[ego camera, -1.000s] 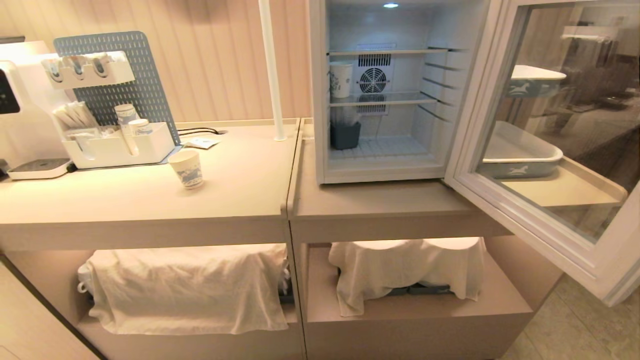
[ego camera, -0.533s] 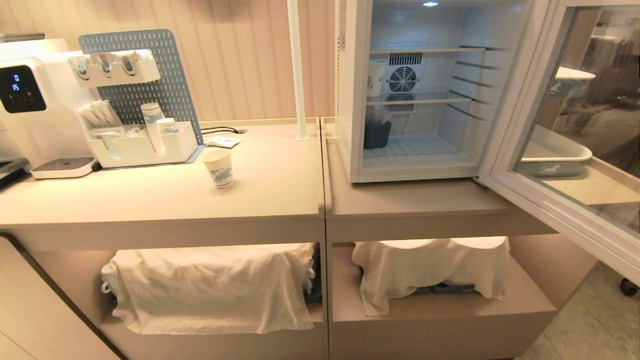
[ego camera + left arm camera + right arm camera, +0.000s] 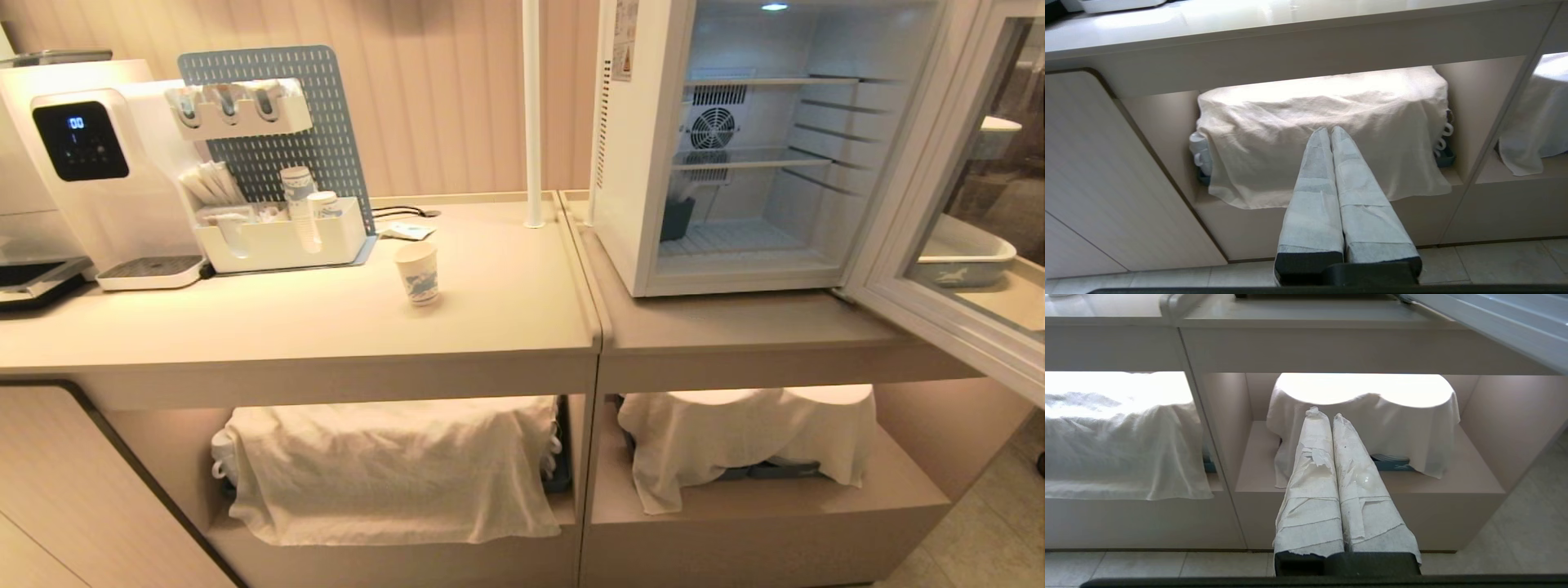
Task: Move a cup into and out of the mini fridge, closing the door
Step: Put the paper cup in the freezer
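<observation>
head view: cup [image 3: 417, 274] upright on the left counter [image 3: 245, 327], fridge [image 3: 629, 163] on the right with door [image 3: 939, 269] swung wide open.
left gripper [image 3: 1329, 132] and right gripper [image 3: 1326, 416] both pressed shut, holding nothing, low before the cloth-draped shelves, well apart from the cup.
</observation>
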Available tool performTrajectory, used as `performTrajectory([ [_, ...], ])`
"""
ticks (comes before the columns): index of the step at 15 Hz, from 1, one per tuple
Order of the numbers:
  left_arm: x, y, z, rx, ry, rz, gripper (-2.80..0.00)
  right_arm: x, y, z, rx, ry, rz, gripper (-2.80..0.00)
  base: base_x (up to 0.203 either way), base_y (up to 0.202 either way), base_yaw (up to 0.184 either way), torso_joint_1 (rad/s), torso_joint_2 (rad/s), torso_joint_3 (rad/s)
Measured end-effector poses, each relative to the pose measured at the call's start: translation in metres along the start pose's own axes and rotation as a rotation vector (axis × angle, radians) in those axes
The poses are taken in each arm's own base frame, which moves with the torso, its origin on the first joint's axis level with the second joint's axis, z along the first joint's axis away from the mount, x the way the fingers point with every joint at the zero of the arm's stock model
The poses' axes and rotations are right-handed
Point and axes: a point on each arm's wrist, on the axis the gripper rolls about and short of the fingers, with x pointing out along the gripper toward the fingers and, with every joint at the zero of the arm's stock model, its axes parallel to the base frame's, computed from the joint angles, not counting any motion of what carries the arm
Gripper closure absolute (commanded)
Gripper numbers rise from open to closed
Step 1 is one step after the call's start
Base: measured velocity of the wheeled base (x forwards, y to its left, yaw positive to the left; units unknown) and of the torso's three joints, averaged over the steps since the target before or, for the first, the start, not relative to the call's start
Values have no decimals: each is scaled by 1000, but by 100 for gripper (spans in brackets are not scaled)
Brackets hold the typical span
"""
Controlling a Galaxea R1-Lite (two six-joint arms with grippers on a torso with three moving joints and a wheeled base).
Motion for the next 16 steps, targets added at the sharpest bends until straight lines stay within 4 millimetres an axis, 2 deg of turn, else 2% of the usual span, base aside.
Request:
performTrajectory([
  [16,0,0,0,0,-1,0,0,0,0,0,0,1,0,0,0,192,0,2,3,1],
])
